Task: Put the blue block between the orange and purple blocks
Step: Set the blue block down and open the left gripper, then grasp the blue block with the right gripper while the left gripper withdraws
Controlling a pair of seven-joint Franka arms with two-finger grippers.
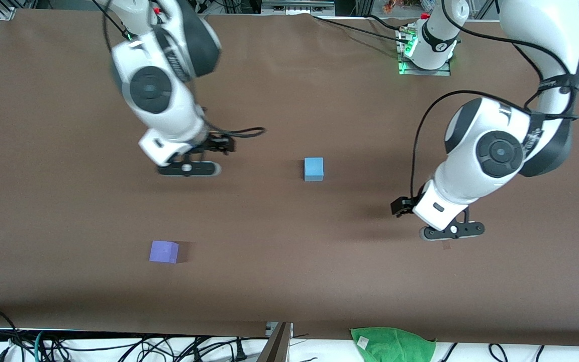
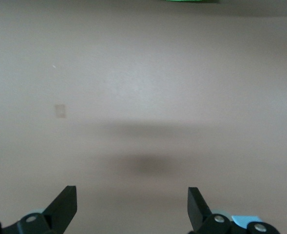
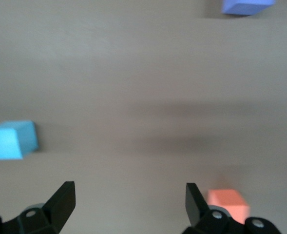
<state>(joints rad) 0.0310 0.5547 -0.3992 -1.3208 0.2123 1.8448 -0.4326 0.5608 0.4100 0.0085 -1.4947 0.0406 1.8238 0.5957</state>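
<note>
The matte blue cube (image 1: pixel 313 168) sits mid-tabletop (image 1: pixel 289 281), the purple cube (image 1: pixel 164 251) nearer the camera toward the right arm's end. The orange cube (image 3: pixel 228 204) lies beneath the right claw (image 3: pixel 128 202), released. The left claw (image 2: pixel 132 207) hangs released over bare brown tabletop.

Front view high, faces robots; wrist views look down (right shares blue block (image 1: pixel 313 168)).
</note>
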